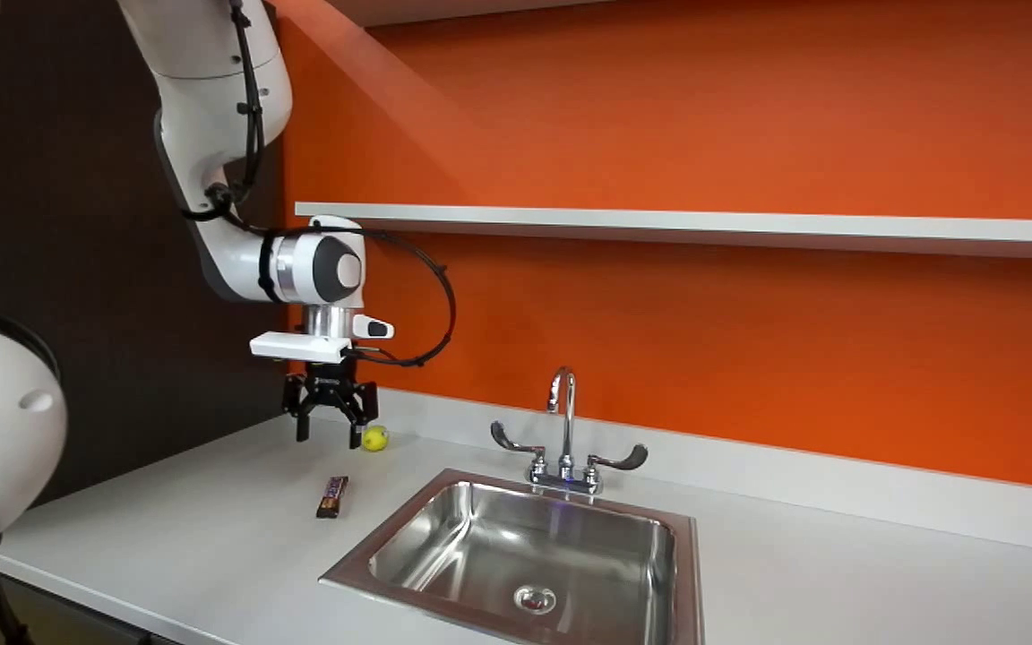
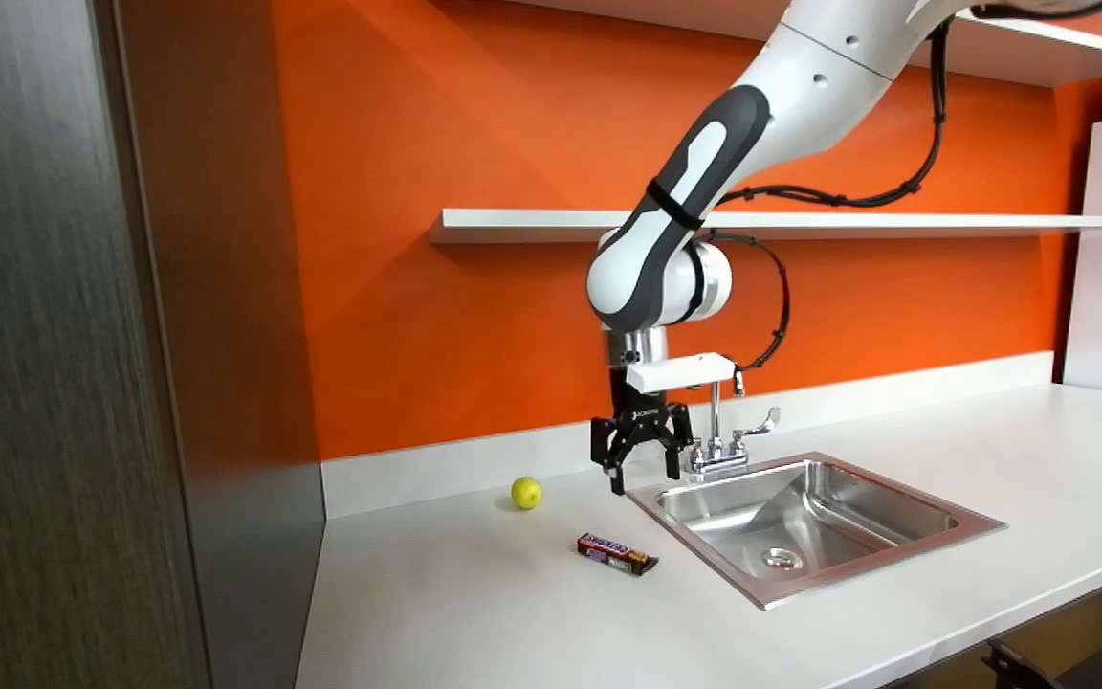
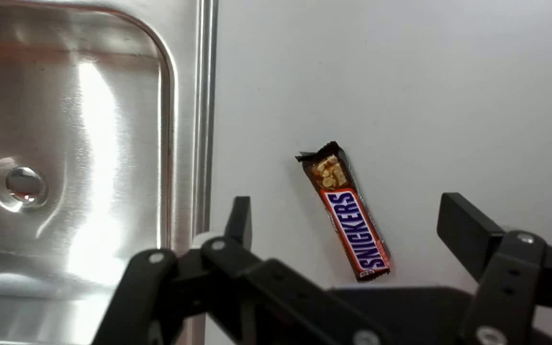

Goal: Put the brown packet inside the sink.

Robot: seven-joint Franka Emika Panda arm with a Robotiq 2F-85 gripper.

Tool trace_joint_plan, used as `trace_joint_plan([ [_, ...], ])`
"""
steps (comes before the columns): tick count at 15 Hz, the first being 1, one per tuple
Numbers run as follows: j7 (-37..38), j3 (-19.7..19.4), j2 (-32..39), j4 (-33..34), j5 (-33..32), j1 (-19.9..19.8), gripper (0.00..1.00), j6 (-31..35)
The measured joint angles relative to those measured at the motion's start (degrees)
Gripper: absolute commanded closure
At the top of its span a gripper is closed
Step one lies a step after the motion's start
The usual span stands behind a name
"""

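Note:
The brown packet (image 1: 332, 498) is a Snickers bar lying flat on the white counter beside the sink (image 1: 688, 573). It also shows in an exterior view (image 2: 617, 554) and in the wrist view (image 3: 350, 220). The sink is a steel basin with a flat rim, also in an exterior view (image 2: 699, 553) and at the left of the wrist view (image 3: 185, 120). My gripper (image 1: 329, 441) is open and empty, pointing down above the counter. It shows in an exterior view (image 2: 645, 481) too. In the wrist view its fingers (image 3: 345, 215) stand wide apart, with the packet seen between them, below and not touched.
A yellow-green ball (image 1: 374, 438) sits on the counter near the back wall, also in an exterior view (image 2: 526, 493). A chrome faucet (image 1: 568, 421) with two handles stands behind the basin. A white shelf (image 1: 686, 219) runs along the orange wall. A dark panel (image 2: 226, 383) bounds the counter's end.

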Motion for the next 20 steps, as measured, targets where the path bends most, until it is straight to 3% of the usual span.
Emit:
trace_joint_plan([
  [10,0.00,-0.98,9.00,4.86,0.00,2.95,0.00,0.11],
  [20,0.00,-1.06,10.13,5.30,0.04,3.62,0.00,0.12],
])
